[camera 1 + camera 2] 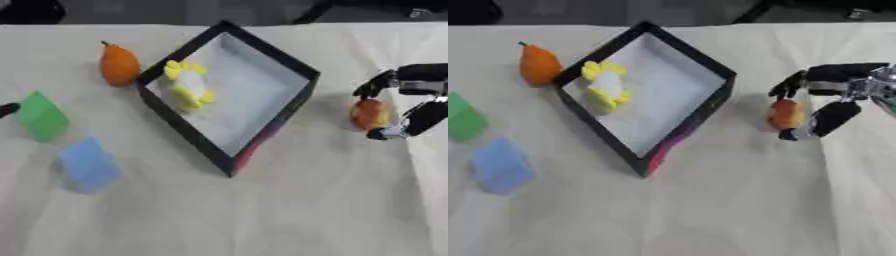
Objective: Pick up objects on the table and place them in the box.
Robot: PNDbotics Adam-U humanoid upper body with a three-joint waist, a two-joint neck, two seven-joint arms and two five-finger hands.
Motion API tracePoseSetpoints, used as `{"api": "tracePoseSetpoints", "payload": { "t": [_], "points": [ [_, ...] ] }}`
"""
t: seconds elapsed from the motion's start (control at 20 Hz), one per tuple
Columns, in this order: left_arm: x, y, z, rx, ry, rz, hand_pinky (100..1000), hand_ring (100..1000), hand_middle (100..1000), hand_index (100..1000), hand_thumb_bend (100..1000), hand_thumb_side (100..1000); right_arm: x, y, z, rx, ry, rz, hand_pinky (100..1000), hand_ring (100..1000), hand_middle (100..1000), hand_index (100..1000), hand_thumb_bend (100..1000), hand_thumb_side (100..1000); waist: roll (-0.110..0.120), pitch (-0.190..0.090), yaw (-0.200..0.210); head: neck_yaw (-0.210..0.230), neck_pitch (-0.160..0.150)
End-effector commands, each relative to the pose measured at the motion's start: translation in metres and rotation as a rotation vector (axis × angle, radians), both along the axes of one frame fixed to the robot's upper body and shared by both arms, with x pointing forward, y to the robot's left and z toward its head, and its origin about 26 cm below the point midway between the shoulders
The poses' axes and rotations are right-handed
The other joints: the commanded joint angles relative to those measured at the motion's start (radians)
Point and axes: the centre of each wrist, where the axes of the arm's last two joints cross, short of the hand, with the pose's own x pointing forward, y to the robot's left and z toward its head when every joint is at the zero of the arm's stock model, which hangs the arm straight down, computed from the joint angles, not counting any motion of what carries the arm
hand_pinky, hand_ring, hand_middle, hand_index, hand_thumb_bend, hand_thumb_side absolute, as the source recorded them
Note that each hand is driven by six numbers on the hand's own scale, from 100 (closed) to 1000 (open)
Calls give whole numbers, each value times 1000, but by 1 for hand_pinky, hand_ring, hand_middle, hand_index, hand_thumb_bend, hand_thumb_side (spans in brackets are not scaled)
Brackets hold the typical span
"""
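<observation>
A black box (pixel 296 102) with a pale floor stands askew in the middle, and a yellow and white toy (pixel 189 85) lies inside near its left wall. An orange pear (pixel 118 65) stands just left of the box. Further left lie a green block (pixel 40 116) and a blue block (pixel 88 165). Right of the box, my right hand (pixel 833 112) comes in from the right edge, fingers above and thumb below, curled round a small orange-red fruit (pixel 786 114) at table level. Only a dark tip of my left hand (pixel 7 109) shows at the left edge, beside the green block.
A cream cloth (pixel 262 215) covers the table, with open cloth in front of the box. A dark strip runs along the table's far edge.
</observation>
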Motion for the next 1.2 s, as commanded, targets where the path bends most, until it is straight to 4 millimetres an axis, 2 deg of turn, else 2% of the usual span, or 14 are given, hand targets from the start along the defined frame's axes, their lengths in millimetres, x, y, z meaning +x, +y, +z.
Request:
{"api": "tracePoseSetpoints", "payload": {
  "t": [0.05,0.15,0.9,1.0,1.2],
  "points": [
    [-1,0,8,21,-28,-7,798,1000,814,828,140,826,2,-12,12,-8,-43,-34,925,833,792,923,428,570,-1,-10,-1,-3,-11],
    [-1,0,8,22,-28,-8,798,1000,814,827,139,827,4,-14,11,-9,-59,-42,923,834,794,923,460,569,0,-9,-1,-3,-12],
    [-1,-2,8,30,-30,-18,798,1000,810,826,138,832,18,-25,-4,-53,-135,-81,882,792,752,900,433,567,4,1,-2,-5,-18],
    [-1,-2,8,32,-30,-20,798,1000,810,826,137,832,20,-25,-7,-55,-134,-84,875,777,735,883,426,545,5,2,-2,-5,-17],
    [0,-3,8,32,-32,-21,798,1000,810,826,138,832,23,-23,-11,-38,-122,-71,857,747,644,816,376,456,6,4,-1,-6,-15]
  ]
}}
